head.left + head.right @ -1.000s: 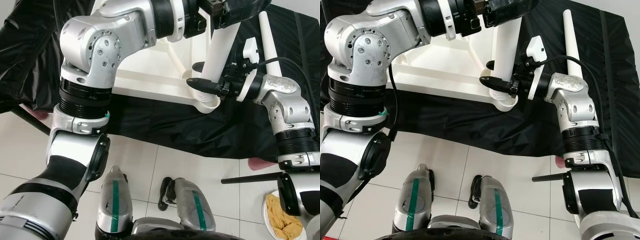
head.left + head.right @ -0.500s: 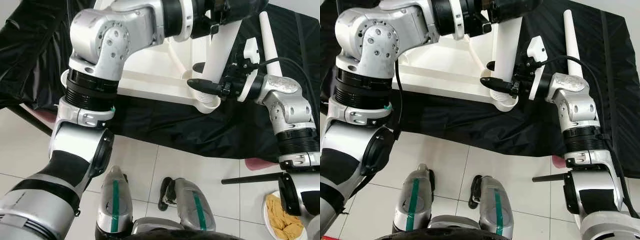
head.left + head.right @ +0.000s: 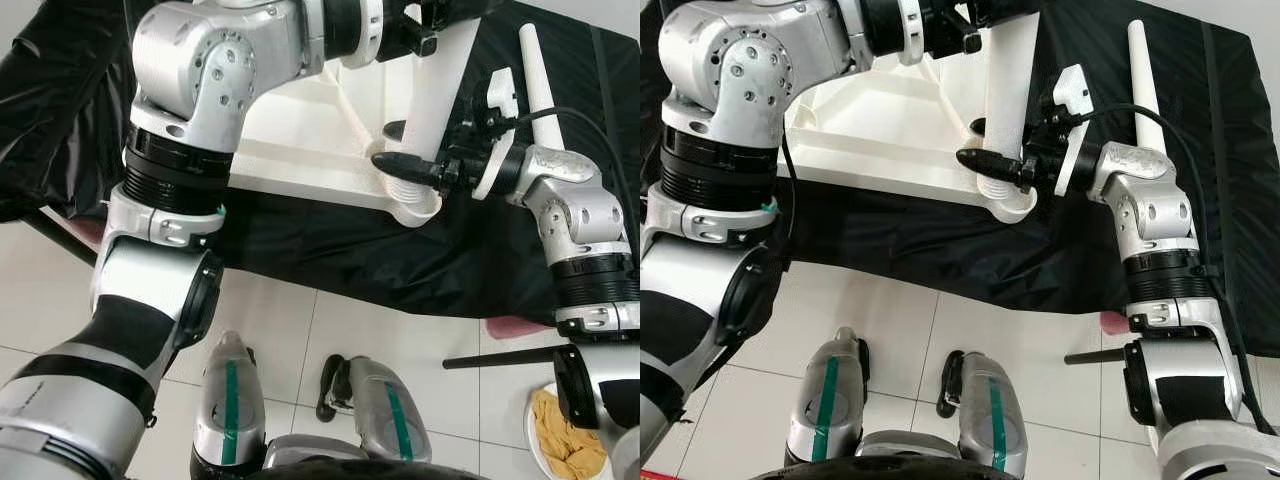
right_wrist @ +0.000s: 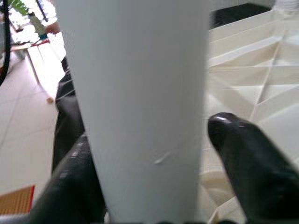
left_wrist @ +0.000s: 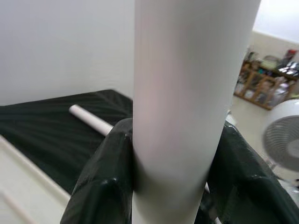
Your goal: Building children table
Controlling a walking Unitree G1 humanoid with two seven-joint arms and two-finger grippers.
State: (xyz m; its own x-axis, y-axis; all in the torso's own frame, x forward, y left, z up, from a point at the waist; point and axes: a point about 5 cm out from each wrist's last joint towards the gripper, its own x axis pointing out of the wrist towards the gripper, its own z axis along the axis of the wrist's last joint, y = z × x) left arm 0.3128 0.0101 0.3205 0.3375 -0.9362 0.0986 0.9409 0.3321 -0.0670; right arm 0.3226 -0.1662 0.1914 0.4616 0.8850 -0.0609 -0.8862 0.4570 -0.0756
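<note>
Black sheet [image 3: 330,250]: spread over floor, 12 o'clock of robot's feet.
Tabletop [image 3: 300,130]: white, ribbed underside up, lying on sheet.
Upright leg [image 3: 1008,90]: standing in tabletop's corner socket [image 3: 420,205].
Loose leg [image 3: 1142,75]: on sheet, 3 o'clock of upright one.
Left gripper [image 5: 170,172]: fingers clamped on upright leg's top.
Right gripper [image 3: 400,150]: fingers straddling leg's base, touching.

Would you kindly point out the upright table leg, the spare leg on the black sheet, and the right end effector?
Upright table leg [image 3: 1008,95], right eye view, middle of its shaft.
Spare leg [image 3: 1143,80], right eye view, mid-length.
Right end effector [image 3: 392,145], left eye view, midway between its fingertips.
</note>
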